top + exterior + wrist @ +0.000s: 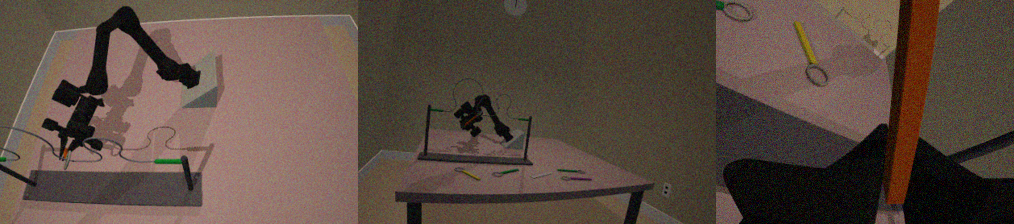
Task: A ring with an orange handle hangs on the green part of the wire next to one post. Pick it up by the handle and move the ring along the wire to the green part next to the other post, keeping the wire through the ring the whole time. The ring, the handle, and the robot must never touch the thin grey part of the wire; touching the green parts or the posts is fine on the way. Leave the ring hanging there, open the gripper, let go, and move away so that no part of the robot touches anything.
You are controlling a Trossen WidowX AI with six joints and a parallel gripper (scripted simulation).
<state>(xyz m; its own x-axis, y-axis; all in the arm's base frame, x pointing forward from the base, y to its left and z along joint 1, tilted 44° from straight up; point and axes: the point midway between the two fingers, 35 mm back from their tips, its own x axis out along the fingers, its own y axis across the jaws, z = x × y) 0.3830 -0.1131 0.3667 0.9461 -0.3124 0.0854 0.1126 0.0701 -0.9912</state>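
My gripper (63,155) (903,155) is shut on the orange handle (65,152) (473,118) (914,95). The ring (68,162) is held above the fingertips, around a low stretch of the thin grey wire (110,140) (468,79), left of the middle; whether it touches the wire cannot be told. One green part (168,161) (523,119) is by the right post (188,175) (527,138). The other green part (2,159) (436,110) is by the left post (18,176) (426,130). The ring is hidden in the wrist view.
The dark base (121,189) (479,160) joins the posts. Wire curves rise on both sides of the gripper. A grey wedge block (201,86) stands by the arm's base. A yellow-handled ring tool (470,175) (805,42) and several others lie on the table in front.
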